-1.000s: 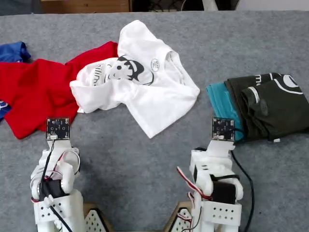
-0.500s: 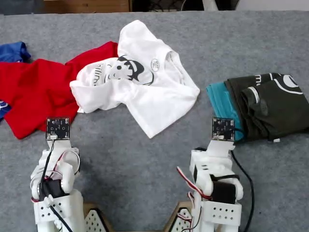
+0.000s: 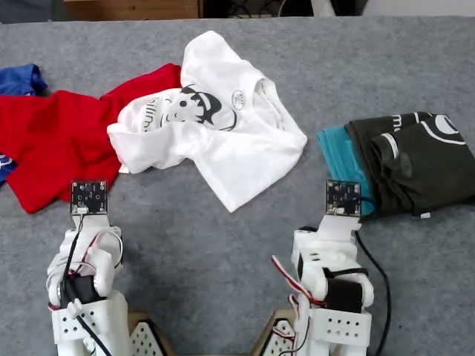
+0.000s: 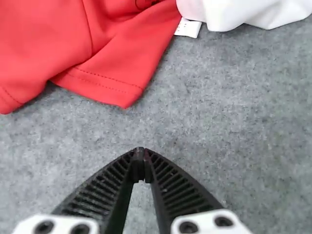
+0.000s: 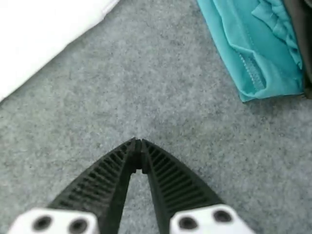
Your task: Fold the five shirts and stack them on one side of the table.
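1. Felt, grey and bare in places, covers the table. A wooden strip runs beyond its far edge, and a black cable loops beside the right arm.
2. Five shirts, two arms, two grippers.
3. The white shirt lies crumpled at the middle, overlapping the edge of the red shirt, which is spread to the left. The blue shirt is bunched at the far left corner.
4. At the right side the dark shirt lies folded on top of the teal shirt, leaving a teal strip showing along the inner edge.
5. The left arm sits folded at the near edge. The left gripper has its jaws pressed together at the tips, pinching nothing. It hangs over bare felt, with the red hem near ahead of it. A small white label lies where the red and white cloth meet.
6. The right gripper is likewise closed tip to tip on nothing, over bare felt. The teal shirt's corner lies ahead to one side and the white shirt's edge to the other, both apart from the jaws.
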